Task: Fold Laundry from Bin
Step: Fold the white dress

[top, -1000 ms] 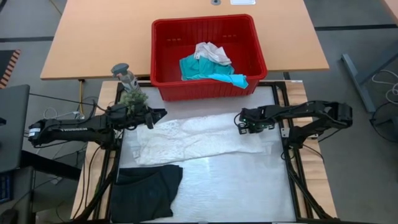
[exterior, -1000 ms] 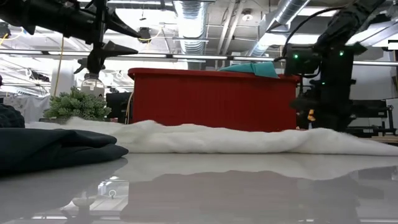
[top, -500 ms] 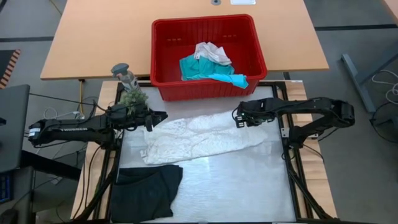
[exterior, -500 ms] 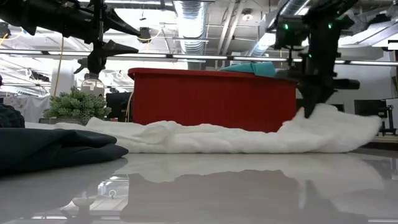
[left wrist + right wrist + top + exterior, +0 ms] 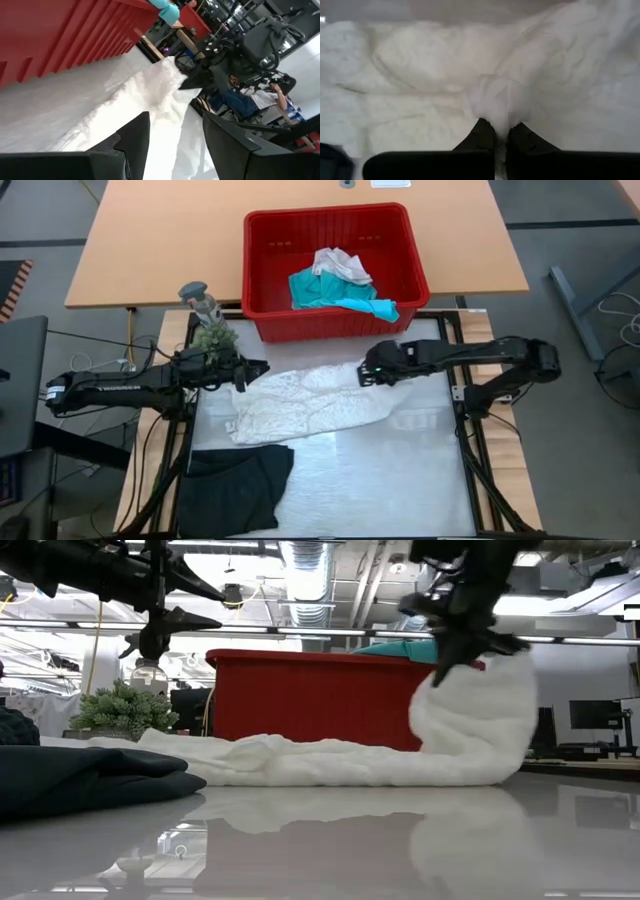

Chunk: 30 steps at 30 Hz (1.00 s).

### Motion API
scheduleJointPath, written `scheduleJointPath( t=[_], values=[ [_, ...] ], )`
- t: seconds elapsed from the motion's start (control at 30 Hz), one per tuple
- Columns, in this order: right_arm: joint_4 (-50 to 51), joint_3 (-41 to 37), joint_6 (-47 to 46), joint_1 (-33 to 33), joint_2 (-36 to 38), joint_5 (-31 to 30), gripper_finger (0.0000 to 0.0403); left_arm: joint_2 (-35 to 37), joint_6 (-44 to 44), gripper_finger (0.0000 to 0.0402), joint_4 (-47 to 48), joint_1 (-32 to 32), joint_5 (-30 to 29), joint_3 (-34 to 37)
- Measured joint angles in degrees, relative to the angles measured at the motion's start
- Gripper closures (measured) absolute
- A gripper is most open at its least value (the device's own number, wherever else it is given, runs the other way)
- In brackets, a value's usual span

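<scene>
A white lacy cloth lies in the middle of the high view, on the shiny table just below the red bin. Its long side runs from lower left to upper right.

The right gripper is pinched shut on the cloth's right end. In the low view that end is lifted up and curls over toward the left, while the rest lies flat.

The left gripper hangs high above the cloth's left end, at the middle left of the high view. Its fingers are partly open and hold nothing.

A black cloth lies folded at the lower left. A teal cloth and another white one sit inside the bin. A small green plant stands left of the bin.
</scene>
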<state>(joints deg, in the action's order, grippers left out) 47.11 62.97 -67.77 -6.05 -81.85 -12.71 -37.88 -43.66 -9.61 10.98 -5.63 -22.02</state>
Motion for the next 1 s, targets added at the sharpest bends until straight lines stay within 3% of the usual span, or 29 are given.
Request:
scheduleJointPath(
  t=[0.43, 0.67, 0.77, 1.0],
  values=[
    [5.9, 25.3, 6.8, 3.2, -25.0, 0.4, 0.0368, 0.0, 0.0, 0.0230, -0.1, 0.0, 2.3, 0.0],
    [7.1, 33.4, 10.8, 4.7, -34.8, 0.5, 0.0367, 0.0, 0.8, 0.0230, -0.1, 0.0, 3.1, 0.0],
    [6.9, 35.9, 12.2, 5.7, -37.3, 0.6, 0.0327, 0.0, 2.1, 0.0230, 0.0, 0.0, 4.1, 0.0],
    [6.8, 40.0, 14.4, 6.0, -38.0, 4.0, 0.0187, 0.0, 3.7, 0.0230, 0.1, 0.0, 4.4, 0.0]
  ],
)
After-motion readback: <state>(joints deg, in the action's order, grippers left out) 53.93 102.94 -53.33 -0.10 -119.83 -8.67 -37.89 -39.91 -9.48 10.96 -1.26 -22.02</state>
